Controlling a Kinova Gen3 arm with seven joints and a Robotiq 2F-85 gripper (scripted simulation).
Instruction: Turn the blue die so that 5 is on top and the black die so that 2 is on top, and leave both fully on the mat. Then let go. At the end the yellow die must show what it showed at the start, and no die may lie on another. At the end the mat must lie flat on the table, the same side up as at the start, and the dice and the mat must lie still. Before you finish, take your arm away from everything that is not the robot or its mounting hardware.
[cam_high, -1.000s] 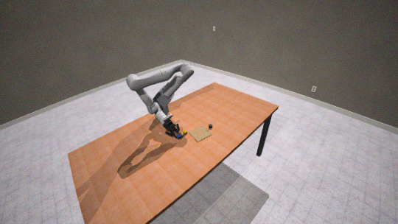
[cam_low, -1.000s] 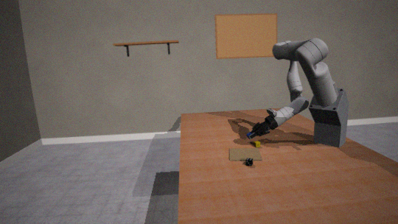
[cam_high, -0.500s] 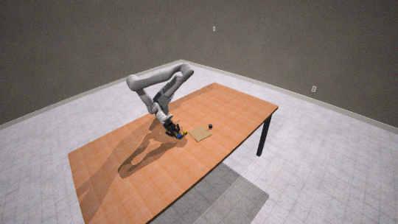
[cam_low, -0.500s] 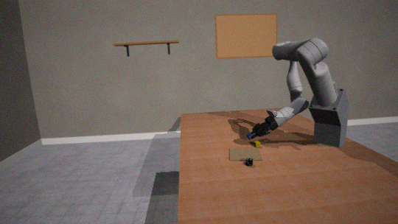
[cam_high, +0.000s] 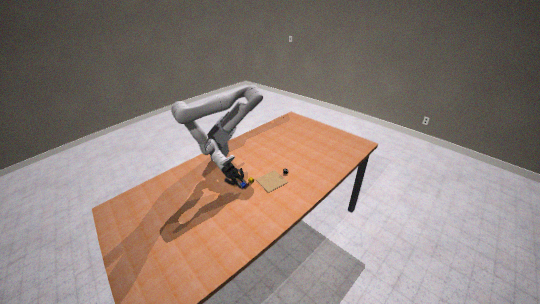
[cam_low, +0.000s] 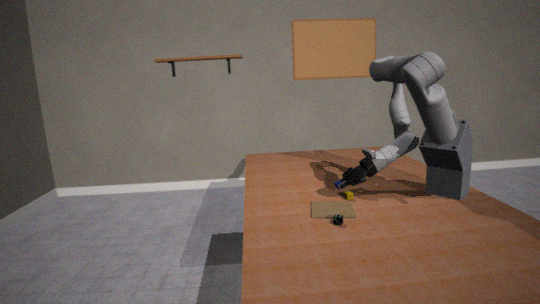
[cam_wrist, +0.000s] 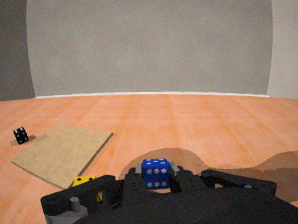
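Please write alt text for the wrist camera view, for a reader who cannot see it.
The black gripper is closed on a blue die low over an orange table. A yellow die peeks out just left of it, beside a tan mat, and a black die sits off the mat's far left.

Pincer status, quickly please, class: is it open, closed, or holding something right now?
Pincer: closed on the blue die, held low above the table.
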